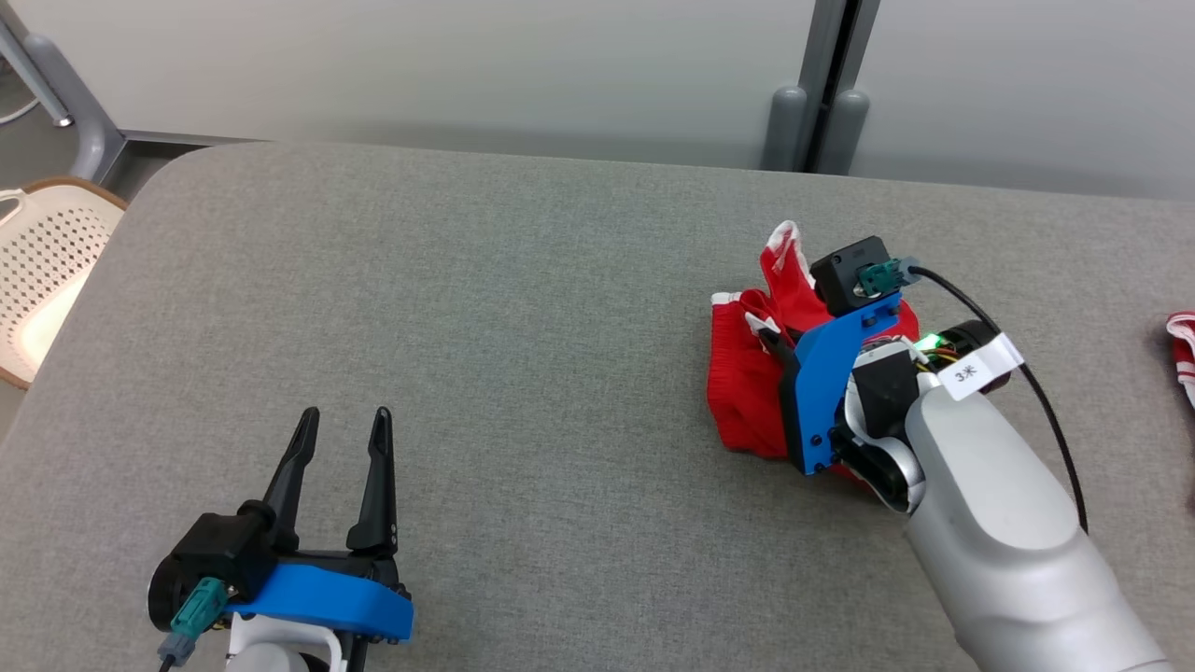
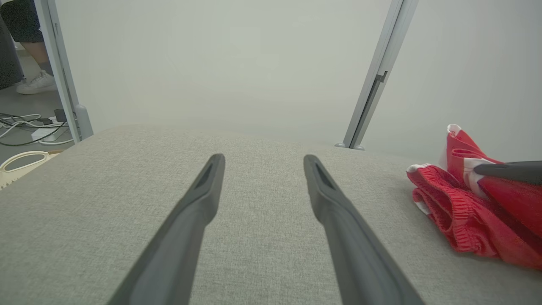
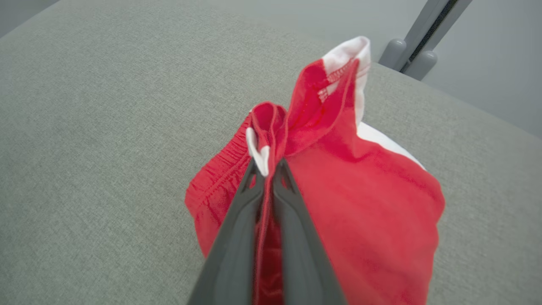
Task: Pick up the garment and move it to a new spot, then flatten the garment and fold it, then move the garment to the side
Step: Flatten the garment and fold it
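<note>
Standing by the desk [image 1: 523, 308] and reading from the left, I see a pale perforated basket [image 1: 47, 261] just off the left edge. At the near left the left pincer [image 1: 344, 417] hovers over bare grey cloth, its two dark fingers spread wide with nothing between them. Right of centre lies the garment [image 1: 742, 383], red with white trim, bunched in a heap on the desk. The right pincer [image 3: 267, 169] is closed tight on a gathered fold near its top, with white edging poking out at the tips. At the far right edge another bit of red and white cloth [image 1: 1183, 350] peeks in.

To my eye this is the end of a brief hold: the grip is made and is about to be let go. The next move calls for opening the right pincer to release the fold, leaving the garment about where it is.

A white tag [image 1: 971, 371] on the right wrist reads "3" and then a character, seemingly 米.
</note>
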Available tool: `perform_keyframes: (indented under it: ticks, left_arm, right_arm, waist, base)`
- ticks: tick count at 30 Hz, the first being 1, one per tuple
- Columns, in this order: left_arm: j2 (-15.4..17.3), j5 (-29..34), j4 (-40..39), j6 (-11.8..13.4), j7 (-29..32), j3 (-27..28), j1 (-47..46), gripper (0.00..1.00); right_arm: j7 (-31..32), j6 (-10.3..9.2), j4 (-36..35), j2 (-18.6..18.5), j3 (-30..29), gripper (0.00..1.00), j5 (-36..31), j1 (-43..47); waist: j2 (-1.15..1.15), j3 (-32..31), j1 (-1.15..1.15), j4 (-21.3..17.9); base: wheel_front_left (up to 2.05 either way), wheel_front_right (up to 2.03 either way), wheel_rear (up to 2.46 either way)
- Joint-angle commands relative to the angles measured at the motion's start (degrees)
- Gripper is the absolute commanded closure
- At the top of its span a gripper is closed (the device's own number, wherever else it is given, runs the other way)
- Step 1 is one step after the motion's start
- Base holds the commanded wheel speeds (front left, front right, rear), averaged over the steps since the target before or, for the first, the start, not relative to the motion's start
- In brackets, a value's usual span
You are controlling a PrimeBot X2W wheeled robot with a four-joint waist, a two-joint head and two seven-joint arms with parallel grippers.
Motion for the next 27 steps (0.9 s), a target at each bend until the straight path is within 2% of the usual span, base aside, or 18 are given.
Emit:
perform_keyframes:
  ticks: [1,5,6,7,13,17,22,27]
  left_arm:
    - [-0.1,0.2,0.1,-0.5,-0.2,-0.2,-0.8,0.00]
    - [-0.3,0.2,0.1,-0.4,-0.2,-0.3,-1.0,0.00]
    - [-0.3,0.1,0.1,-0.4,-0.2,-0.3,-1.0,0.00]
    - [-0.3,0.0,0.1,-0.4,-0.2,-0.2,-0.9,0.00]
    - [-0.2,0.1,0.2,-0.5,-0.2,0.7,0.0,0.00]
    - [-0.1,0.1,0.0,-0.3,-0.2,1.6,0.7,0.00]
    - [-0.2,0.4,-0.6,0.0,-0.2,2.0,1.6,0.00]
    - [0.3,0.7,-0.7,0.0,-0.2,2.0,1.9,0.00]
  right_arm:
    - [-0.4,0.01,1.2,0.4,0.8,1.00,0.3,-1.1]
    - [-1.3,0.01,4.2,1.1,2.4,1.00,0.9,-2.0]
    - [-1.5,0.01,4.8,1.3,2.8,0.52,1.5,-2.1]
    - [-2.2,0.01,5.1,1.5,2.9,0.00,2.0,-2.3]
    - [-5.7,0.01,4.1,1.9,5.9,0.00,6.4,-2.8]
    - [-9.1,0.01,0.5,-0.3,5.3,0.00,8.7,-1.3]
    - [-12.7,0.01,-3.5,-3.2,1.4,0.00,7.5,1.4]
    - [-14.3,0.01,-5.4,-5.8,-6.0,0.00,3.4,6.6]
  waist:
    - [0.00,0.3,0.00,0.9]
    - [0.00,0.5,0.00,1.7]
    - [0.00,0.5,0.00,1.7]
    - [0.00,0.5,0.00,1.7]
    - [0.00,-0.3,0.00,0.7]
    - [0.00,-1.3,0.00,-0.6]
    - [0.00,-2.2,0.00,-2.1]
    - [0.00,-2.6,0.00,-3.1]
  base:
    - [0.00,0.00,0.00]
    - [0.00,0.00,0.00]
    - [0.00,0.00,0.00]
    - [0.00,0.00,0.00]
    - [0.00,0.00,0.00]
    - [0.00,0.00,0.00]
    - [0.00,0.00,0.00]
    - [0.00,0.00,0.00]
